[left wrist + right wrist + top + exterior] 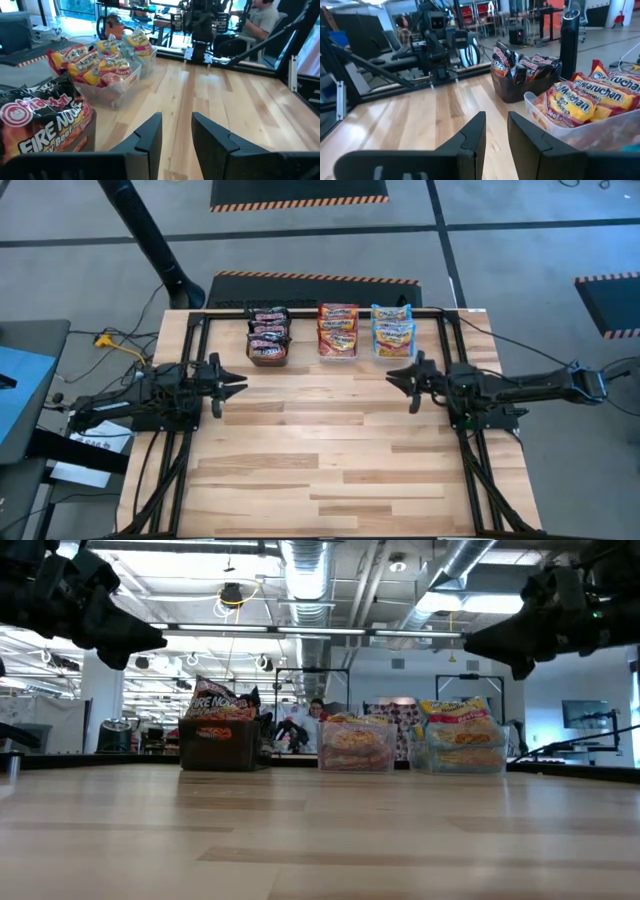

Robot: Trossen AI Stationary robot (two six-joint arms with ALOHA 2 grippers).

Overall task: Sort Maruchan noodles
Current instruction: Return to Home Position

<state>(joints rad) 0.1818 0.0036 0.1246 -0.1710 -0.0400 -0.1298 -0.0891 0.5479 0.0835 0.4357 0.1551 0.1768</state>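
Noodles (338, 330) well beyond left end effector (240, 386)

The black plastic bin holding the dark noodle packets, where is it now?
In the high view, the black plastic bin sits at the far edge of the wooden table, leftmost of three bins, beside the clear plastic bin of red-orange packets.

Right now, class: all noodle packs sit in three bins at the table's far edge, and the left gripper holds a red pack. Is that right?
No. The left gripper, like the right gripper, holds nothing; the left wrist view shows its fingers apart and empty. The packs are in the bins.
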